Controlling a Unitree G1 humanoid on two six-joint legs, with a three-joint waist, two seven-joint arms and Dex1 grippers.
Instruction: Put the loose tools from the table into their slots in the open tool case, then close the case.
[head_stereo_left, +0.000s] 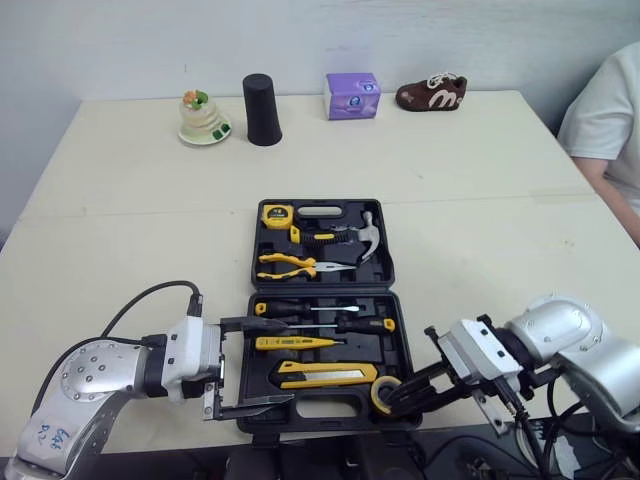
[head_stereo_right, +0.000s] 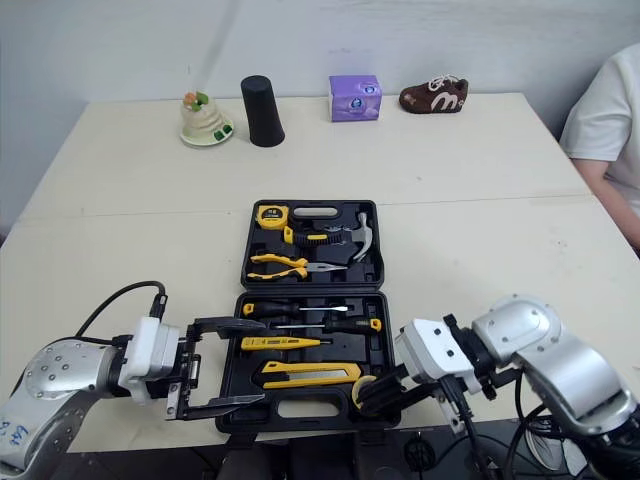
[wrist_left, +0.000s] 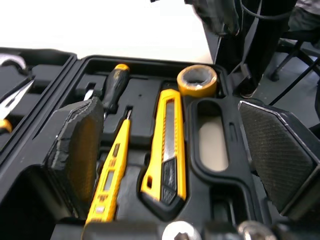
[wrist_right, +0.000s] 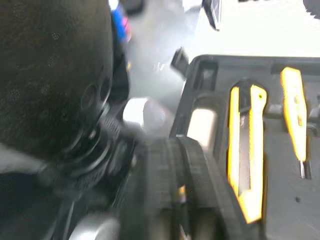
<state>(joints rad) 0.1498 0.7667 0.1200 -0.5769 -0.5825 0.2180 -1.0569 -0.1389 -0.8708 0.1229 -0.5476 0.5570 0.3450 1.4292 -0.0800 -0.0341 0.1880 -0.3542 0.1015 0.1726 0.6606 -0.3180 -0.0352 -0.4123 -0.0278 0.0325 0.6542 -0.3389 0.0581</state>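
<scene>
One tape roll (head_stereo_left: 378, 396) in tool case below empty, nearly closed right end effector (head_stereo_left: 405, 390); left end effector (head_stereo_left: 272, 361) spread wide at tool case (head_stereo_left: 322, 289).

Tool case (head_stereo_left: 385, 270): black moulded plastic, matt, faint sheen on the rims. Utility knife (wrist_left: 167, 145): I read glossy yellow plastic with a bare metal strip and a black plastic nose. Tester screwdriver (wrist_left: 112, 170): smooth yellow plastic, thin metal shank. Tape roll (wrist_left: 197, 81): yellow, smooth, slightly shiny. Hammer (head_stereo_left: 366, 235): polished metal head. Pliers (head_stereo_left: 290, 265): yellow grips, dull grey metal jaws. Left gripper (head_stereo_left: 276, 360) pads (wrist_left: 272, 145): black and rubbery-looking, one with a fine woven grid, the other rough and scuffed. Table (head_stereo_left: 480, 200): pale, smooth, matt. I can't tell its material.
</scene>
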